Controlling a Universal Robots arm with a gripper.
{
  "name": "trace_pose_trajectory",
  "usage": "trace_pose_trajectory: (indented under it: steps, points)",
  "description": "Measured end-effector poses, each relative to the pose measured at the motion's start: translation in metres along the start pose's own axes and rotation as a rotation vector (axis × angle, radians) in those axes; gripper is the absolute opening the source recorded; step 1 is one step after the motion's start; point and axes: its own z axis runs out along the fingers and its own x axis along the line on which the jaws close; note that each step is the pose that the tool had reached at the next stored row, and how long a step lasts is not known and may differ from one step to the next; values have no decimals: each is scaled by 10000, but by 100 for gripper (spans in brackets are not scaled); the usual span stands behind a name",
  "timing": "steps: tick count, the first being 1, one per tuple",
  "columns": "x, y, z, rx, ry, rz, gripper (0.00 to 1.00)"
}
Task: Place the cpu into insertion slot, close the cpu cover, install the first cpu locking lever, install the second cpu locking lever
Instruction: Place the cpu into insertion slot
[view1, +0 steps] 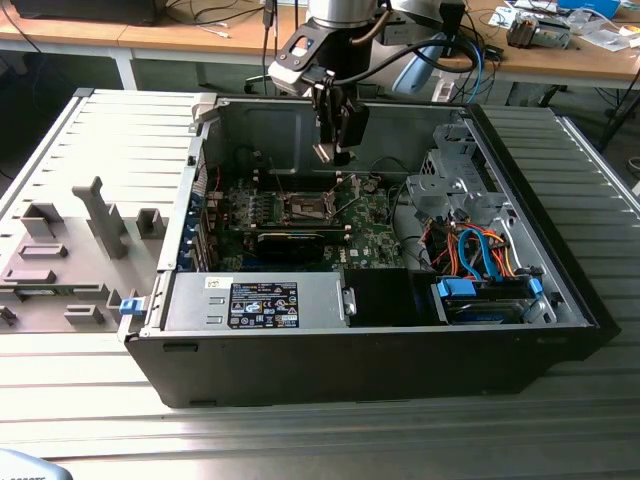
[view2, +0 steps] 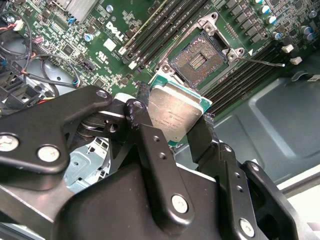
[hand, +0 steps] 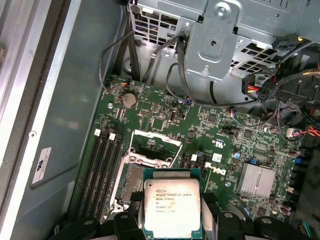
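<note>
The cpu (hand: 172, 200) is clamped by two opposite edges in the gripper (hand: 171, 212), with its printed metal top turned to the first wrist view. It is held in the air above the motherboard (hand: 220, 125), apart from the slot (view2: 199, 57), which lies uncovered with the cover (hand: 152, 147) raised. Open room is seen around the slot inside the case (view1: 350, 370). A white label (hand: 41, 165) is stuck on the case wall.

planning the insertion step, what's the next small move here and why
Probably ease the gripper down and across until the cpu is squarely over the insertion slot. It grips the cpu by its edges above the board and off to one side of the slot. The slot is bare, and the cpu cover stands open.
</note>
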Motion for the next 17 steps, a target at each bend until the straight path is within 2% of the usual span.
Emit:
trace_pose_trajectory:
  steps: [17]
  points:
    - [1, 0, 12, 5, -2, 73, 55]
